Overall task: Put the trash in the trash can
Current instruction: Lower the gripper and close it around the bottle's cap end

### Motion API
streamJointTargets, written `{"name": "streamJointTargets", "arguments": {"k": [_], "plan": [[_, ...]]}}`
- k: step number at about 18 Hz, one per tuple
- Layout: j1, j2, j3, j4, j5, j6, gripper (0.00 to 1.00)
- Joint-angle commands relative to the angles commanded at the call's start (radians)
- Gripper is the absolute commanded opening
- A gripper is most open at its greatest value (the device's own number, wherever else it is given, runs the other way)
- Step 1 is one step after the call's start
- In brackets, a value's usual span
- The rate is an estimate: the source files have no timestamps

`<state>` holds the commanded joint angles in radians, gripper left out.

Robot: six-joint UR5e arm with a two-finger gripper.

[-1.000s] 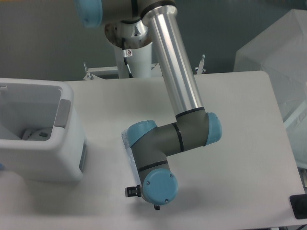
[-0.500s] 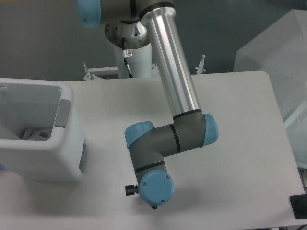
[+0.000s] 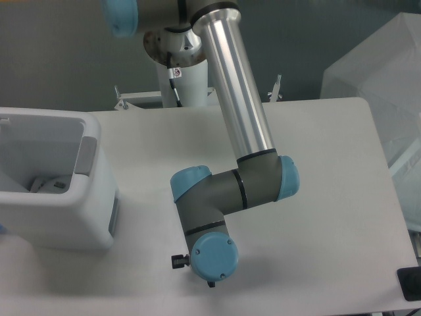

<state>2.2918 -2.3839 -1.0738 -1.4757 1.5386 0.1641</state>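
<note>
The white trash can [image 3: 92,197] stands at the table's left edge. Inside it lies one piece of trash, a flat white packet with a label [image 3: 49,185]. The arm's wrist [image 3: 209,253] hangs low over the table near the front, right of the trash can. My gripper is mostly hidden beneath the wrist. Only one black finger [image 3: 177,261] sticks out at the wrist's left side. The bottle is hidden from view.
The arm's silver upper link [image 3: 240,85] slants across the middle of the table from its base at the back. A translucent plastic-covered shape [image 3: 381,72] stands off the table's right side. A dark object [image 3: 409,283] sits at the front right corner.
Since one second ago the wrist has shifted slightly down and left, covering a sliver of clear plastic that showed beside it. It has held still over the last half second.
</note>
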Motion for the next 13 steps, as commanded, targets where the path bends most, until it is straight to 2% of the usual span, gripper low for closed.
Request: {"name": "streamJointTargets", "arguments": {"k": [4,13], "plan": [[0.000,0.023,0.005,0.020,-0.003,0.005,0.33],[0.011,0.161,-0.002,0.299,-0.144,0.017,0.33]]}}
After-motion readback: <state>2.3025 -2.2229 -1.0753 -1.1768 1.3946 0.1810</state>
